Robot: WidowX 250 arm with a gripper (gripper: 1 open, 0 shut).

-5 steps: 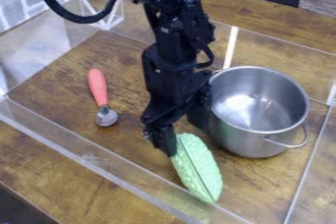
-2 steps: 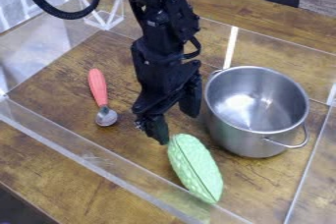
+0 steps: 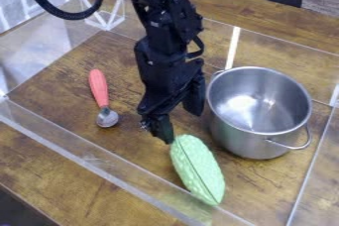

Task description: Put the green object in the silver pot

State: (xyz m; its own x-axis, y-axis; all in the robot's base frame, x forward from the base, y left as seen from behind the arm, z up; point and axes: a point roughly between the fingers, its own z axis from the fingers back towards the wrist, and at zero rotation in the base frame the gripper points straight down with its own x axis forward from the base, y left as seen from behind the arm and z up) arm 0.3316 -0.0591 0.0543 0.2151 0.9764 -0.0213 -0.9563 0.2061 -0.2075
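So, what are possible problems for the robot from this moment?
The black gripper hangs very near the silver pot, so moving it could bump or shift the pot. The green object lies beside the pot, outside it; its tapered shape might slip or turn when gripped.

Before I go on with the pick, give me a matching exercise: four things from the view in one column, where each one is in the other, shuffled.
1. Green object
2. Silver pot
3. Red-handled spoon
4. Gripper

A. Lying on the table at the left of the picture, handle end toward the top
B. Between the spoon and the pot in the picture, open
C. On the table, below the gripper in the picture
D. Upright at the right of the picture, its inside showing

Right pairs: 1-C, 2-D, 3-A, 4-B
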